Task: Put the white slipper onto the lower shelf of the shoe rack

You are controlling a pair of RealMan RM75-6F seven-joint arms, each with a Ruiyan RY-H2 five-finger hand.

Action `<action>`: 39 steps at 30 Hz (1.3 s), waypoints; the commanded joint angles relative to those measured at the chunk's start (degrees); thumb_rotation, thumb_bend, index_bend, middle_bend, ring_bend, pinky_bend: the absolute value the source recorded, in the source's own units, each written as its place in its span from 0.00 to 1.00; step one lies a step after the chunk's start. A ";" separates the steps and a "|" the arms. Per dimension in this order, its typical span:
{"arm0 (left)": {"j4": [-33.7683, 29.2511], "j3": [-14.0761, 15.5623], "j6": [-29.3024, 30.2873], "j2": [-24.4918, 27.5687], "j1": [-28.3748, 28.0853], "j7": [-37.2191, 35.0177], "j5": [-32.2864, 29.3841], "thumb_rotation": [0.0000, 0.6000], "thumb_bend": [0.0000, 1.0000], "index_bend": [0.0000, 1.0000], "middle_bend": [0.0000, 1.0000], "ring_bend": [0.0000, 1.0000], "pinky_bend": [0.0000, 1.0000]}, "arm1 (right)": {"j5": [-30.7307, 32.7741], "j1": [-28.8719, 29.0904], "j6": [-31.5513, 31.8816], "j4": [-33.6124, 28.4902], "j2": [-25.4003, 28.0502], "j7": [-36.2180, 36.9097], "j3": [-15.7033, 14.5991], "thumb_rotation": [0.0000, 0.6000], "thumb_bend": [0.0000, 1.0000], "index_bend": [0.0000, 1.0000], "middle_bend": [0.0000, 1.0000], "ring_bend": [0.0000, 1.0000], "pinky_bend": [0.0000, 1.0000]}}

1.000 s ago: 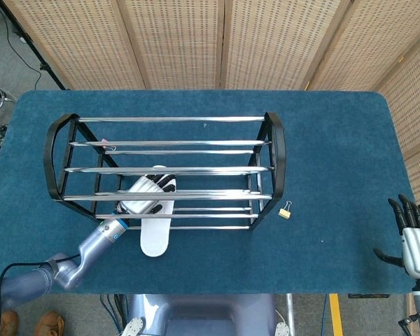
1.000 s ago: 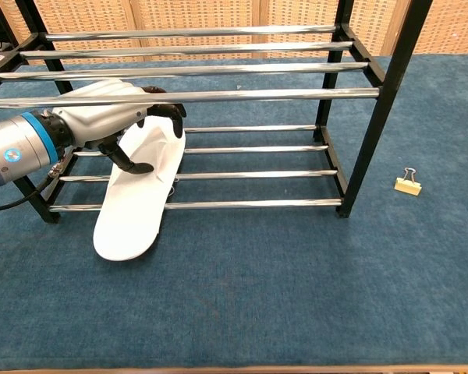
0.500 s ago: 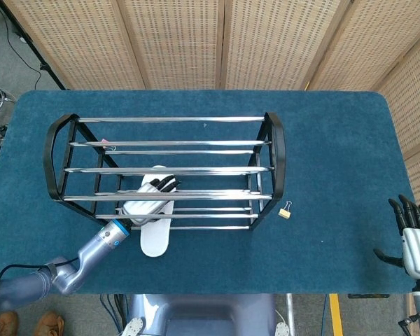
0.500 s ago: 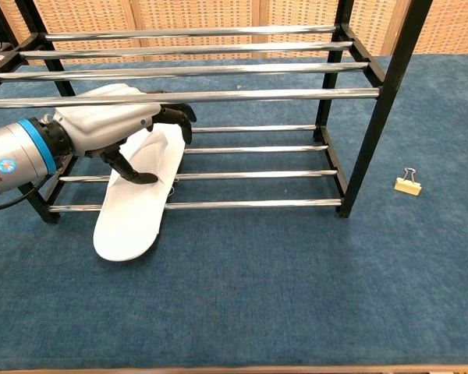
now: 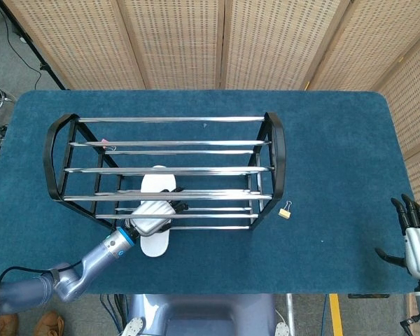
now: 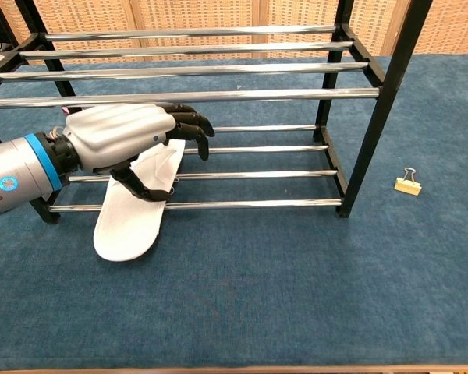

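The white slipper [image 6: 129, 226] lies at an angle. Its toe end rests on the chrome bars of the lower shelf [image 6: 249, 204] of the black shoe rack [image 6: 374, 93], and its heel juts out over the front bar onto the blue cloth. From above, the slipper's toe [image 5: 156, 183] shows between the bars. My left hand [image 6: 129, 136] reaches in under the top shelf, above the slipper's middle. Its dark fingers are stretched out and its thumb touches the slipper's top, without gripping it. My right hand [image 5: 416, 238] hangs open at the table's far right edge, away from the rack.
A small gold binder clip [image 6: 408, 183] lies on the cloth right of the rack's end frame [image 5: 276, 150]. The rack's top bars cross above my left hand. Woven screens stand behind the table.
My left hand has drawn back toward the rack's front, uncovering the slipper's toe. The slipper has hardly moved. The right hand stays put.
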 commanded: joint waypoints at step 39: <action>-4.80 18.41 24.37 12.87 15.12 -7.35 19.26 1.00 0.18 0.35 0.20 0.13 0.38 | -0.97 -0.46 0.94 -0.91 0.39 -0.08 -0.28 1.00 0.00 0.00 0.00 0.00 0.00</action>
